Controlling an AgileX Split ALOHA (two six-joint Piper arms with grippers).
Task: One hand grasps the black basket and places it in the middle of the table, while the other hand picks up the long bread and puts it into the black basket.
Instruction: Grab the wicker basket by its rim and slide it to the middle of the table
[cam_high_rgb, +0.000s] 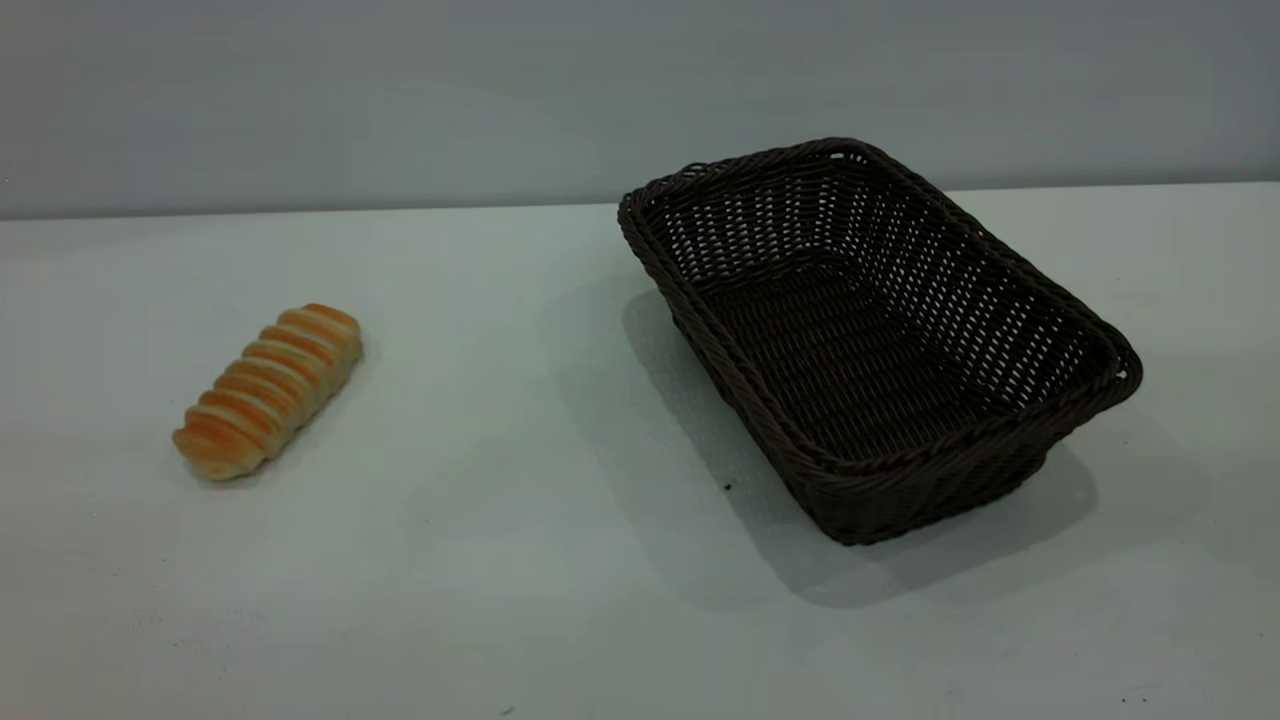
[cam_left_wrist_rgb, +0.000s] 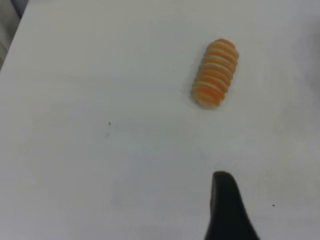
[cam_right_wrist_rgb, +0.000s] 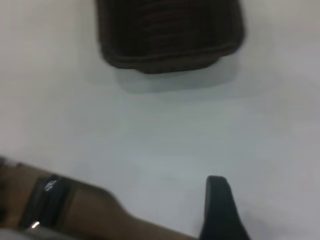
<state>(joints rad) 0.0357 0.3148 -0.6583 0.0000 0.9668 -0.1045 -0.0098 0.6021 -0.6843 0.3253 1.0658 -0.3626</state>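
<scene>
Two items on table (cam_high_rgb: 560, 560): long bread (cam_high_rgb: 268, 391) left, black basket (cam_high_rgb: 870, 340) right, empty. Both hands empty; whether open or closed unclear.

On the broad flat white-grey table (cam_high_rgb: 520, 560) there is 1 large rectangular dark brown-black woven wicker basket (cam_high_rgb: 880, 330) with a braided rim, and 1 small elongated golden-orange bread roll (cam_high_rgb: 268, 390) with pale cross-wise ridges. Each wrist view shows 1 black gripper finger: 1 for the left arm (cam_left_wrist_rgb: 227, 210), 1 for the right (cam_right_wrist_rgb: 220, 207).
</scene>
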